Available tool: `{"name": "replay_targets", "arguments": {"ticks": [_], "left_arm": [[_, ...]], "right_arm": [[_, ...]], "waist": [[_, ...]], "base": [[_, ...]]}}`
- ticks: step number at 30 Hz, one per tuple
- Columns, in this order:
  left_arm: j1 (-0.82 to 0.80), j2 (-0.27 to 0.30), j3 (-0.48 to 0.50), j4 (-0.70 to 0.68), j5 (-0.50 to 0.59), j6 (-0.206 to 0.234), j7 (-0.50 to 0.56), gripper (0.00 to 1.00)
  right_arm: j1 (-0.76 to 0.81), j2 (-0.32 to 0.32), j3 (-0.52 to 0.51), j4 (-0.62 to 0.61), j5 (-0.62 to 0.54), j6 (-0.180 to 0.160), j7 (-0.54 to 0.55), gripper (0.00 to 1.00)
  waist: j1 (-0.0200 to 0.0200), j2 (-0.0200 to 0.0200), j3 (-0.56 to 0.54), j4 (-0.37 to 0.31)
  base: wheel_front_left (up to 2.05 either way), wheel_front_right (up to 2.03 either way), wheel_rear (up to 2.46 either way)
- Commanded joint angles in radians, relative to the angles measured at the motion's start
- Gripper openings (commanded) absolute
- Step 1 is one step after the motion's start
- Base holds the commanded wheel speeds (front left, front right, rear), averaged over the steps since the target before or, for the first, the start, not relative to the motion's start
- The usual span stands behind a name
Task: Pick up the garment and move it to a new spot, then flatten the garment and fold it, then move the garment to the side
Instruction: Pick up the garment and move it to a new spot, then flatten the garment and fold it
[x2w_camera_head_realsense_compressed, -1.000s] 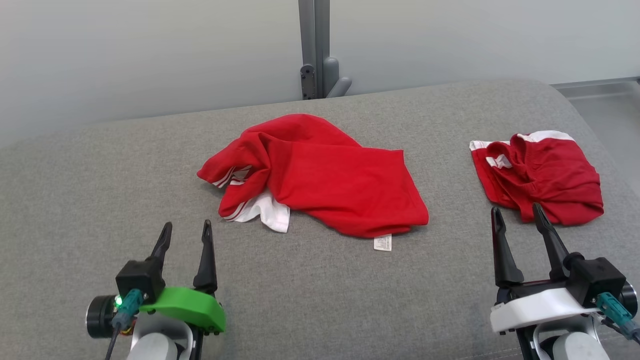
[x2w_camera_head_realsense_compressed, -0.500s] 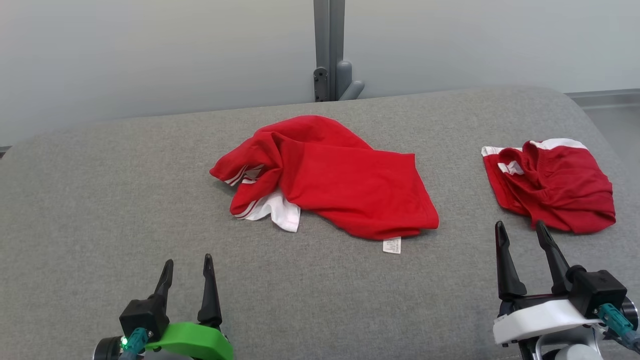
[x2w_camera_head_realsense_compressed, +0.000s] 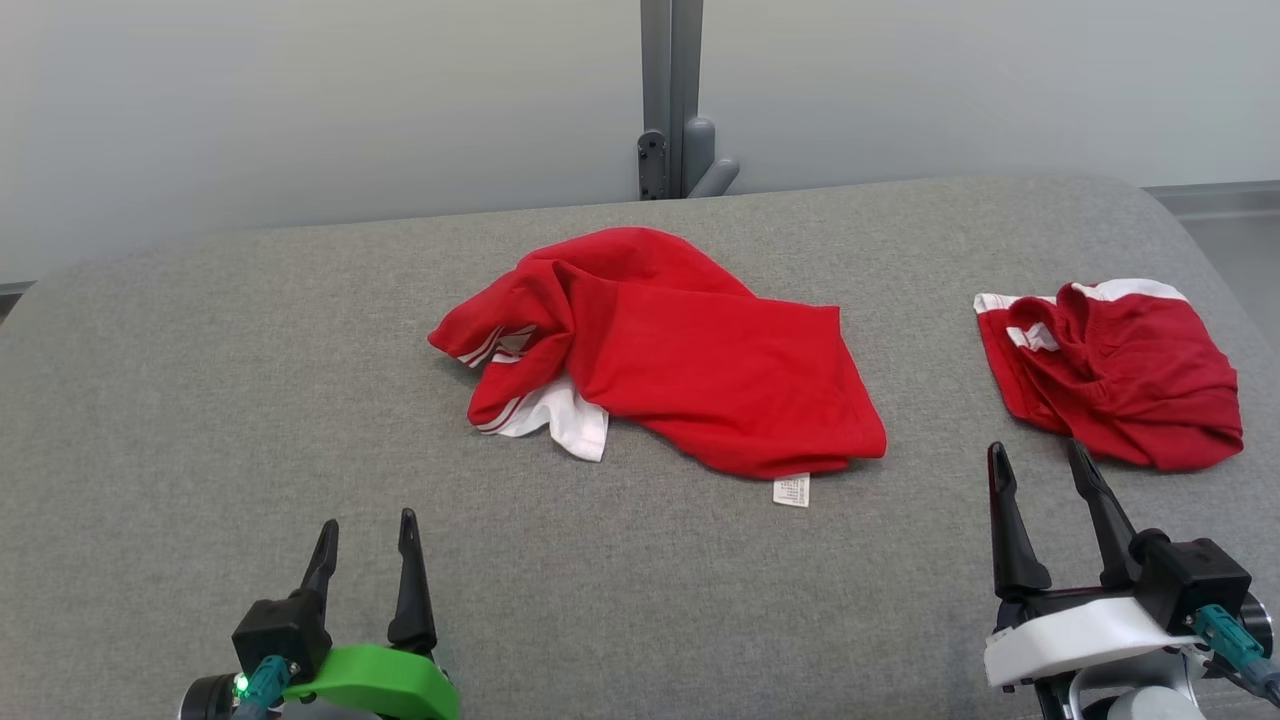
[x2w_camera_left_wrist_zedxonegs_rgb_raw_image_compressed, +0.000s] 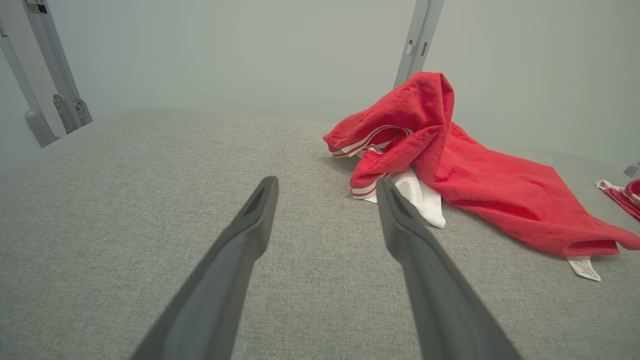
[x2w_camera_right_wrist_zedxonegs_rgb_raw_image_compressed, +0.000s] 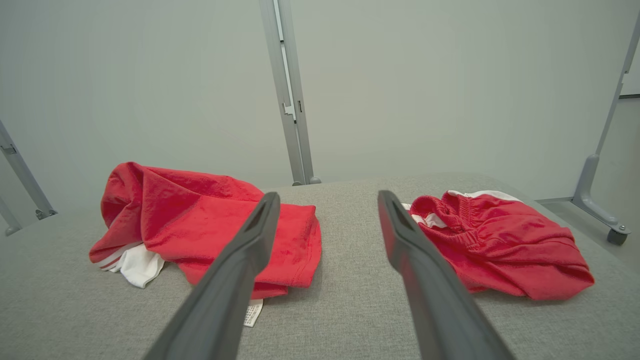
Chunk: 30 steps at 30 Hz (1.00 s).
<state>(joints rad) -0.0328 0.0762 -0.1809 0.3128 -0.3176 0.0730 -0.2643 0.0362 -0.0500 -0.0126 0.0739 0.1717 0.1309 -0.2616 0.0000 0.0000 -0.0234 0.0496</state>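
With our left gripper (x2w_camera_head_realsense_compressed: 367, 522) and right gripper (x2w_camera_head_realsense_compressed: 1036, 450) both spread wide and empty, we should pinch the red shirt (x2w_camera_head_realsense_compressed: 680, 360) at 2 well-separated edges, leaving the red shorts (x2w_camera_head_realsense_compressed: 1120, 375) alone.

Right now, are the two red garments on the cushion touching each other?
Apart. The head view shows a bare strip of grey cushion between the large red garment and the smaller red garment; the right wrist view shows the same gap.
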Motion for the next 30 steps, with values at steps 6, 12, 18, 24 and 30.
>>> {"name": "replay_targets", "arguments": {"ticks": [6, 12, 18, 24, 30], "left_arm": [[-0.001, -0.008, 0.019, 0.002, 0.014, -0.014, 0.000, 1.00], [-0.015, -0.013, 0.015, 0.009, 0.034, -0.025, 0.000, 1.00], [-0.093, -0.019, -0.048, 0.066, 0.041, -0.061, 0.000, 1.00], [-0.231, -0.024, -0.133, 0.206, 0.008, -0.087, 0.007, 1.00], [-0.363, -0.024, -0.197, 0.357, -0.105, -0.060, 0.005, 1.00]], "right_arm": [[-0.007, -0.001, 0.000, -0.001, 0.004, 0.000, -0.005, 1.00], [-0.008, -0.001, -0.003, -0.001, 0.005, 0.000, -0.005, 1.00], [-0.023, -0.001, 0.008, 0.006, 0.000, 0.000, -0.005, 1.00], [-0.060, -0.001, 0.036, 0.004, -0.008, 0.000, -0.005, 1.00], [-0.113, -0.001, 0.077, 0.005, -0.012, 0.000, -0.005, 1.00]], "waist": [[0.0000, 0.0000, 0.003, -0.001], [0.0000, 0.0000, 0.011, -0.002], [0.0000, 0.0000, 0.039, -0.016], [0.0000, 0.0000, 0.103, -0.073], [0.0000, 0.0000, 0.173, -0.158]], "base": [[0.00, 0.00, 0.00], [0.00, 0.00, 0.00], [0.00, 0.00, 0.00], [0.00, 0.00, 0.00], [0.00, 0.00, 0.00]]}}
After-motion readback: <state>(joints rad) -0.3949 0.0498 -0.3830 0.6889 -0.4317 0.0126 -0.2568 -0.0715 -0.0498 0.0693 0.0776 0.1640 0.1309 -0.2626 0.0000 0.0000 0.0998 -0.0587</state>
